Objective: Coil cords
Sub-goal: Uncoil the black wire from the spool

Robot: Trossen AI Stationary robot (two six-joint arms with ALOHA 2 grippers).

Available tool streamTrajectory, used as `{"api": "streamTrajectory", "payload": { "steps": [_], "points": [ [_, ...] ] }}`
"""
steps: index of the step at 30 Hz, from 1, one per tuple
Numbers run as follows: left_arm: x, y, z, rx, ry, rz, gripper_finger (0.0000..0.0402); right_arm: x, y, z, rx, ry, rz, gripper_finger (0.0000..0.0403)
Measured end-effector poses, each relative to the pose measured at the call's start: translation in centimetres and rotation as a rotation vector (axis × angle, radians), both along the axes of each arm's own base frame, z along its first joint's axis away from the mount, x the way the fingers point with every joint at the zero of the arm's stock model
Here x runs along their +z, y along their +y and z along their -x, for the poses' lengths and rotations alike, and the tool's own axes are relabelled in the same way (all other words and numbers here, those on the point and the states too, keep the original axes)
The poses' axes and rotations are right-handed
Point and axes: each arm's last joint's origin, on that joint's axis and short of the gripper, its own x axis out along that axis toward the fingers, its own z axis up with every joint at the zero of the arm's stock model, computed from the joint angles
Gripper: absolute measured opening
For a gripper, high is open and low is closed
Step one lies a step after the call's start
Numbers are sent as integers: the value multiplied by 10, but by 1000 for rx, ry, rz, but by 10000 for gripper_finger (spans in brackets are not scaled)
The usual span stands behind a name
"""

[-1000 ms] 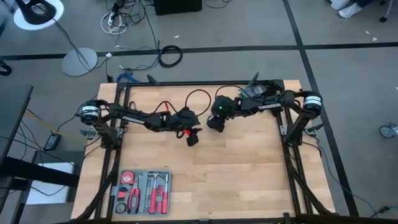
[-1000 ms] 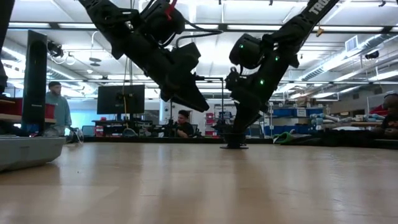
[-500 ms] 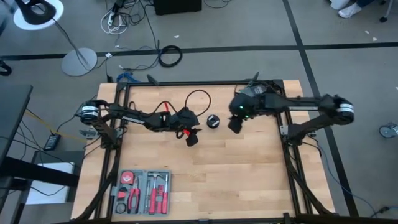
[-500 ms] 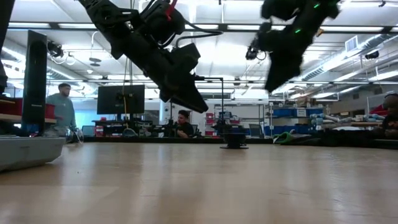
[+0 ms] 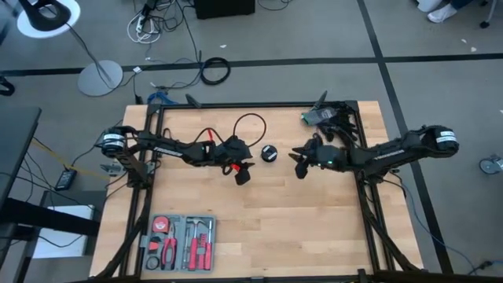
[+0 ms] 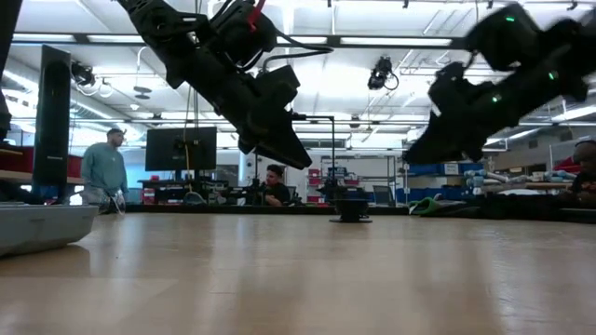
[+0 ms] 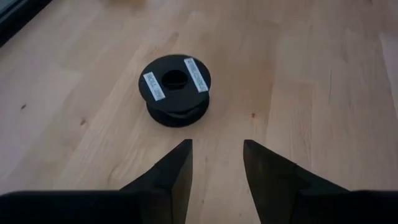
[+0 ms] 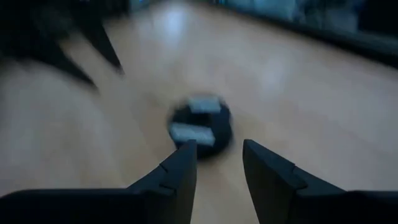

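Observation:
The cords show as a small round black puck (image 5: 269, 153), a spool with two white labels on its top (image 7: 177, 90). It stands flat on its lower face on the wooden table, near the middle. No loose cord shows around it. My left gripper (image 5: 244, 176) hangs open just left and near of the puck, its fingers (image 7: 216, 142) slanting down toward it. My right gripper (image 5: 298, 170) is open a short way to the puck's right, above the table (image 6: 414, 158), and points at the puck (image 8: 200, 127). Neither gripper has anything between its fingers.
A grey tool case (image 5: 179, 242) with red-handled tools lies at the table's near left corner. A thin black cable loop (image 5: 250, 124) arcs over the table beside my left arm's wrist. People stand and sit in the room beyond the table's far edge (image 6: 102, 172).
My right gripper stood over the puck a second ago. It has since come up off it and drawn back toward the table's right edge, tipping closer to level and rolling. The puck has stayed standing in its place on the table.

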Motion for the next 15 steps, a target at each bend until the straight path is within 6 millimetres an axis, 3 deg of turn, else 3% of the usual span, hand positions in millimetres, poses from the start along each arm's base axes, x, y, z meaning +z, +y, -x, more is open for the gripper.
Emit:
{"api": "streamTrajectory", "payload": {
  "steps": [3, 6, 15],
  "points": [
    [0, 0, 0, -2, 1, -2, 147, -4, -5, 5, -31, -218, 11, 129],
    [0, 0, 0, -2, -4, -3, 147, -4, -11, 8, -68, -302, 41, 126],
    [1, 0, -1, -1, -20, -3, 147, -13, -25, -24, -80, -174, 138, 119]
  ]
}}
